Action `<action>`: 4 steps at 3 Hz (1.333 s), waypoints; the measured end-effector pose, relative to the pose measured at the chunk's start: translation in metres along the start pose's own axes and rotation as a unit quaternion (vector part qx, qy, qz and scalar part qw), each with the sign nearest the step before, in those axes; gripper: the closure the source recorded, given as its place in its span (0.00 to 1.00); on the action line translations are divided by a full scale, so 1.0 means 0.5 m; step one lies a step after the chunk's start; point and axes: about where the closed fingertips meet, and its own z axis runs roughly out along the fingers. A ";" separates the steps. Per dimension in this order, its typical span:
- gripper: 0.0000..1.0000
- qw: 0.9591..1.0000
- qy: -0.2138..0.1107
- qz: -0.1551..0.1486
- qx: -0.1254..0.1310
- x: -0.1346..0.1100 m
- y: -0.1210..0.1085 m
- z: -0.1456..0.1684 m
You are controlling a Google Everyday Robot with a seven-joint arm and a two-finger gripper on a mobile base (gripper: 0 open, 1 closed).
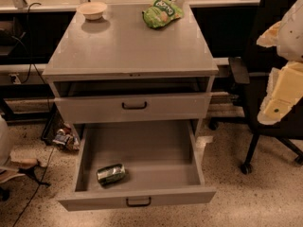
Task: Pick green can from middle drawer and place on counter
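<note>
The green can (111, 174) lies on its side in the front left of the open middle drawer (142, 196), which is pulled out low at the front of the grey cabinet. The counter (128, 46) is the cabinet's flat grey top. My gripper (280, 96) is a pale yellow and white shape at the right edge of the camera view. It hangs well to the right of the cabinet and above drawer level, far from the can and holding nothing that I can see.
A beige bowl (92, 9) sits at the counter's back left and a crinkly green snack bag (162, 11) at its back right. A shut drawer (134, 107) is above the open one. A black office chair (265, 103) stands right of the cabinet. Cables and clutter (64, 138) lie on the floor at left.
</note>
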 end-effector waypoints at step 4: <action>0.00 0.968 -0.175 -0.034 -0.179 -0.052 0.104 0.355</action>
